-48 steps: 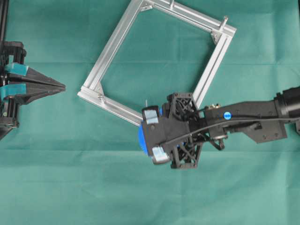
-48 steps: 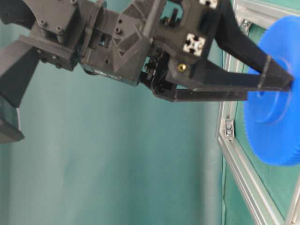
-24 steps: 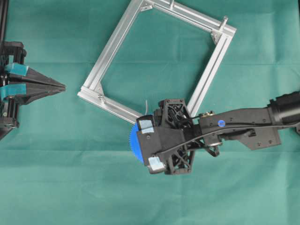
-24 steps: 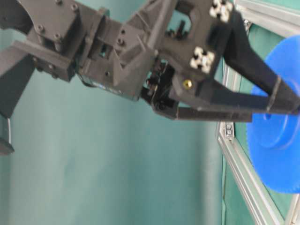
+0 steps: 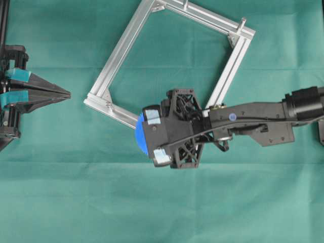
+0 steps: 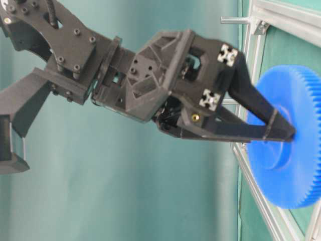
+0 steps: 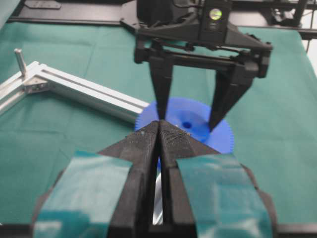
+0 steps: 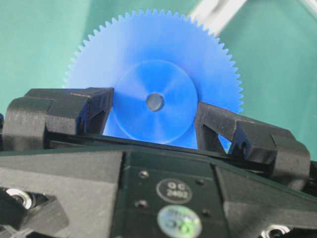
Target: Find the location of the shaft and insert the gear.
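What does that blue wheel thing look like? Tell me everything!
The gear is a bright blue plastic disc with fine teeth around its rim, a raised round hub and a small centre hole. The right gripper holds it by the hub, one finger on each side. It lies roughly flat, low over the green cloth, beside the aluminium frame.

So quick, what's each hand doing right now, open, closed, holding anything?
Left hand: closed, holding nothing.
Right hand: closed on the blue gear, fingers gripping its raised hub.
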